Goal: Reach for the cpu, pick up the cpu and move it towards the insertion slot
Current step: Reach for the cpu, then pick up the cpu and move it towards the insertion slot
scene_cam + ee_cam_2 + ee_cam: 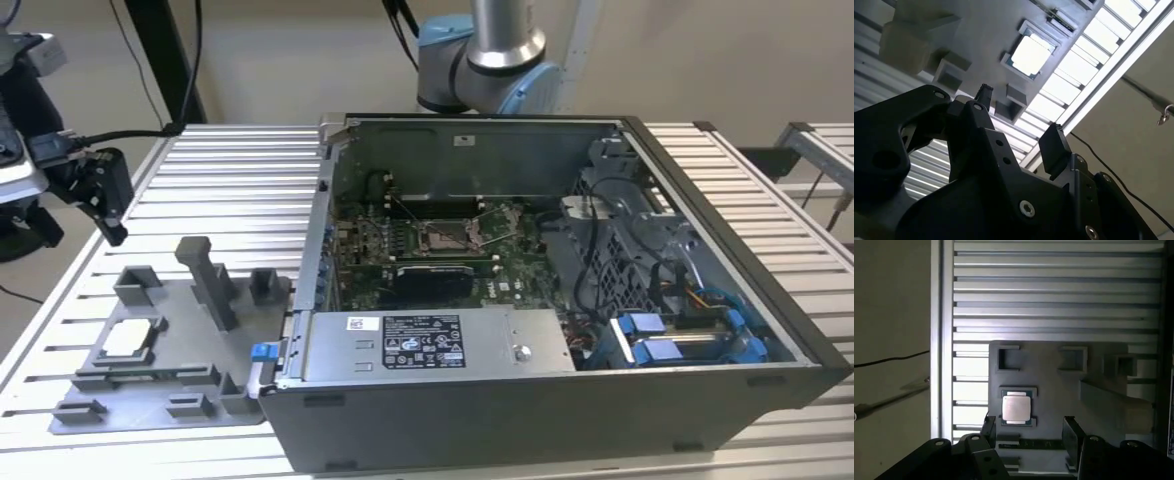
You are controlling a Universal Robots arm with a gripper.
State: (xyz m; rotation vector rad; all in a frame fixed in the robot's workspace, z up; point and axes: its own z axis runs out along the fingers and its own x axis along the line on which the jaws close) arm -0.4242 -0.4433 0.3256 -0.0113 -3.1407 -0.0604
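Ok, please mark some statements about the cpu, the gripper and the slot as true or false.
1. The cpu lies on the grey fixture, outside the computer case. True.
2. The gripper grips the cpu. False: it is open and empty, and the cpu lies apart from it.
3. The insertion slot sits inside the case. True.
4. A cover closes the case. False: it is open, with its green board in sight.

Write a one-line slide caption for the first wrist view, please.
Open gripper short of the cpu, which lies in a grey fixture on the slatted table.
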